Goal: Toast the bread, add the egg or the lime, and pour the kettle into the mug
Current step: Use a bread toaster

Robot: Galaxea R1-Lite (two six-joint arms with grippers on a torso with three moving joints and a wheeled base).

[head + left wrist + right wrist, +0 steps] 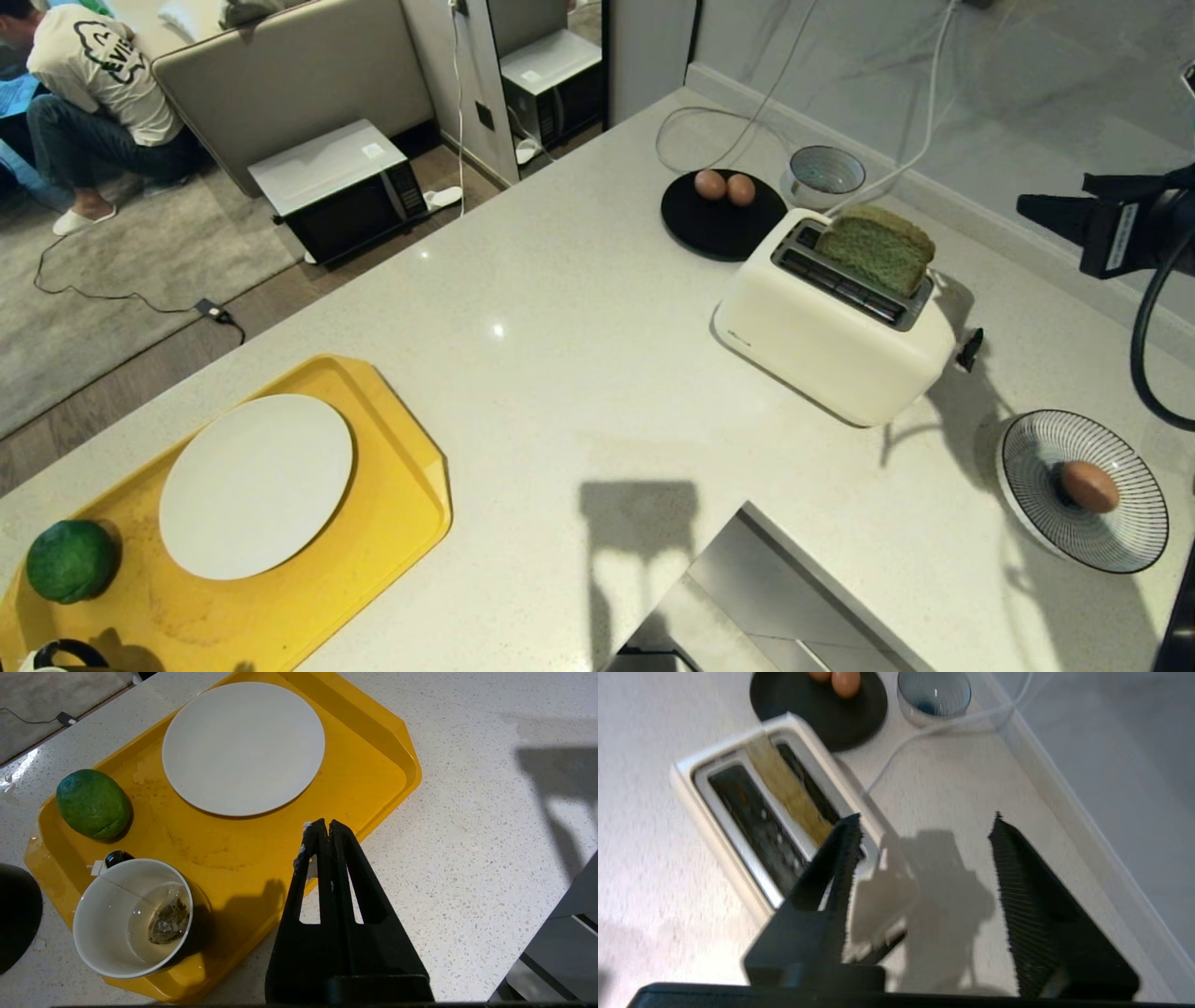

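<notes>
On top of the white toaster (831, 327), at about two o'clock on the counter (560, 280), the soft green bread (878, 247) is stood half out of its slot. It could be tipped or crushed if grabbed crookedly. The right gripper (924, 826) is held apart above it, empty. The left gripper (324, 828) is pressed together over the shiny yellow tray (373, 765).

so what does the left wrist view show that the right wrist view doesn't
Only the left wrist view: the yellow plastic tray holding the round white plate, the dark green oval lime and the dark mug with a white inside, with a tea bag in liquid; the shut left gripper.

Only the right wrist view: the white toaster with the green bread slice, the black round plate, the grey patterned bowl, and the open right gripper.

Both: the speckled white counter.
</notes>
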